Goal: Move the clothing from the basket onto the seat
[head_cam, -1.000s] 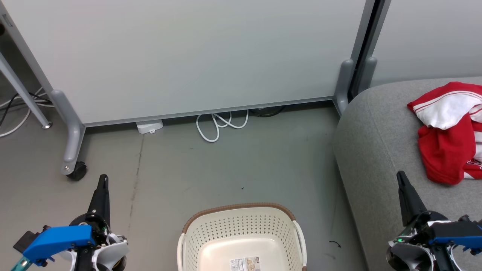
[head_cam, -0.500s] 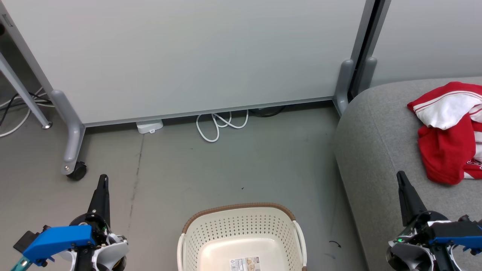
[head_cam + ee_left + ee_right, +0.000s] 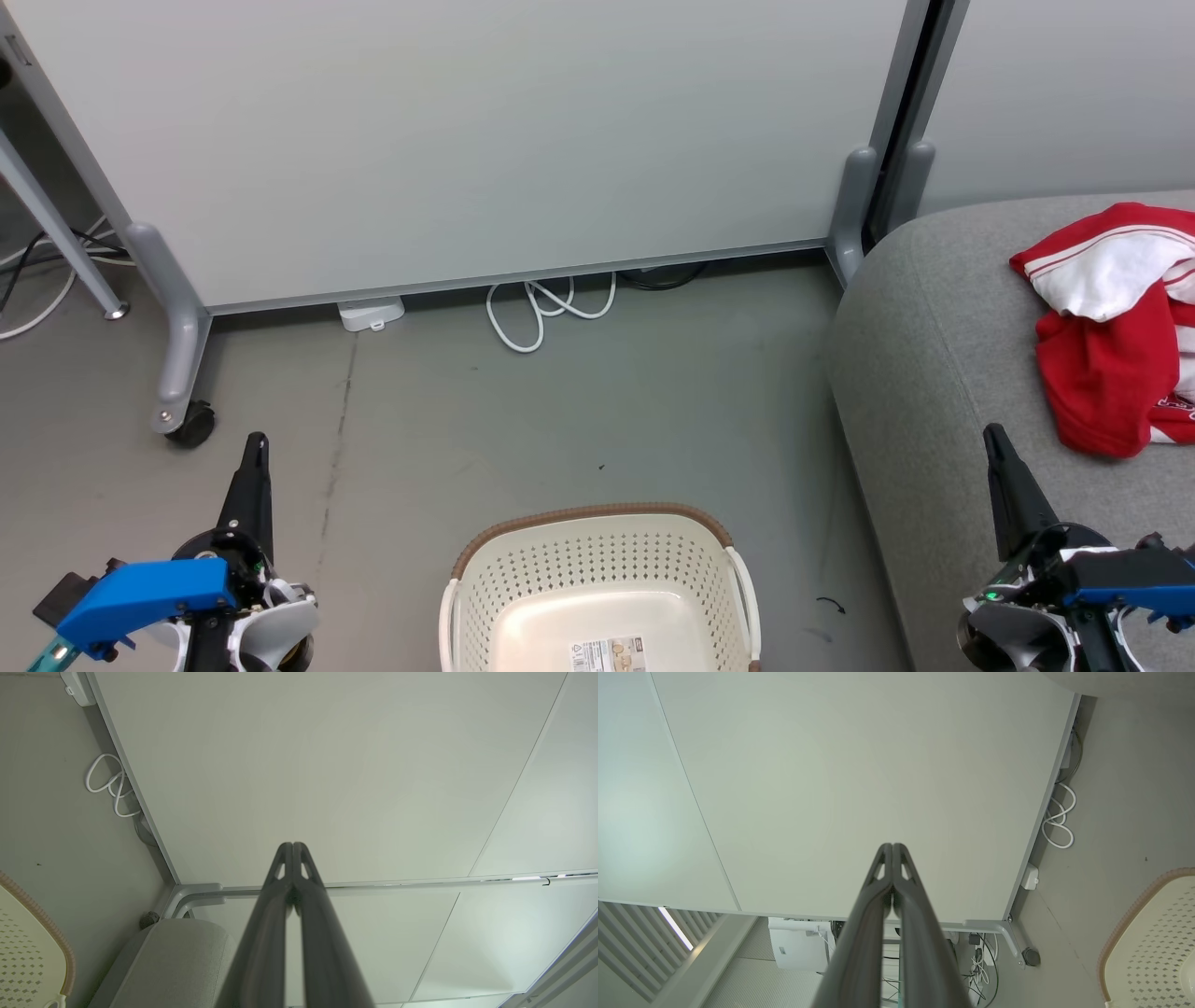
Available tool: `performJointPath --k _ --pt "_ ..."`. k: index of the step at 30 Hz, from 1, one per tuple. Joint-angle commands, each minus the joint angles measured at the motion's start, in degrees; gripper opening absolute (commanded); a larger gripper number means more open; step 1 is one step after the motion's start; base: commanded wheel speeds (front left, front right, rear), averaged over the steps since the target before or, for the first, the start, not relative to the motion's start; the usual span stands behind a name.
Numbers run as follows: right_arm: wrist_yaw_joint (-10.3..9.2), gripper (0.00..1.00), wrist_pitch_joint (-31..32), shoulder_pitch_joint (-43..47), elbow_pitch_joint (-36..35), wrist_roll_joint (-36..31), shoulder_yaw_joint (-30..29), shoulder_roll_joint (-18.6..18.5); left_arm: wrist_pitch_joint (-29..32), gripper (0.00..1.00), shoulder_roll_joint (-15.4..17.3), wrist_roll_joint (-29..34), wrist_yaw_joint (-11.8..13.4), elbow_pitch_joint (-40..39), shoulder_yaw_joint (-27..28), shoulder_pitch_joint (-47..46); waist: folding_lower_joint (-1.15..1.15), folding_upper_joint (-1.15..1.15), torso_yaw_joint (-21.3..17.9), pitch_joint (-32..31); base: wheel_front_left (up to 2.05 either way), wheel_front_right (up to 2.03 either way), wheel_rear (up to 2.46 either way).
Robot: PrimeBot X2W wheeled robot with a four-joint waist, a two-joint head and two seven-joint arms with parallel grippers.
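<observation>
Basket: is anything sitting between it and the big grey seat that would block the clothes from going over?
Nothing visible blocks the way. Between the basket and the seat there is a strip of floor with one tiny dark scrap lying flat. The red and white clothing already lies on the seat.

The left gripper (image 3: 254, 446) and right gripper (image 3: 993, 439) have long, dark, tapering fingers (image 3: 250, 495). Blue housings (image 3: 149, 590) top white wrist shells (image 3: 277, 623).
</observation>
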Motion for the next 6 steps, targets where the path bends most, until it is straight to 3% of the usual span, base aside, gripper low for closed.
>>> performJointPath --k 1,6 --pt "0.04 0.00 0.16 -0.56 -0.14 0.16 -0.08 -0.25 0.23 0.00 -0.05 -0.06 -0.10 -0.22 0.21 -0.54 0.00 0.00 0.00 0.00 0.00 0.00 0.00" --pt "0.04 0.00 0.16 -0.56 -0.14 0.16 -0.08 -0.25 0.24 0.00 -0.05 -0.06 -0.10 -0.22 0.20 -0.54 0.00 0.00 0.00 0.00 0.00 0.00 0.00"
